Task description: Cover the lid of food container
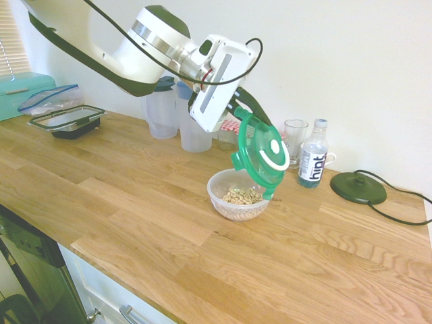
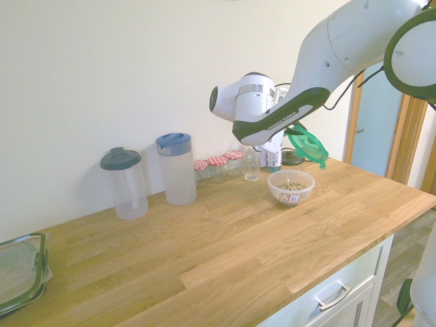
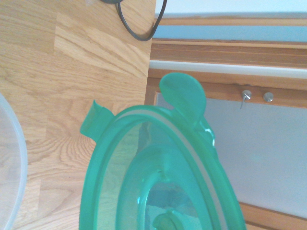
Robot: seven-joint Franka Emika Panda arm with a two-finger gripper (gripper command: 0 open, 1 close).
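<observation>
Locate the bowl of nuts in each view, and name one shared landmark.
First exterior view: the bowl sits right of centre, beneath the green lid.
Second exterior view: the bowl is right of centre, below the arm.
Wrist view: only a pale curved rim, apparently the bowl's, at the left edge.
Shared landmark: the green lid.

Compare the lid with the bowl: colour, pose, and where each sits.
The lid is green; the bowl is clear and colourless.
The lid is steeply tilted; the bowl stands upright.
The lid is held in the air by the gripper; the bowl rests on the counter, holding nuts.
Both are round and see-through.
</observation>
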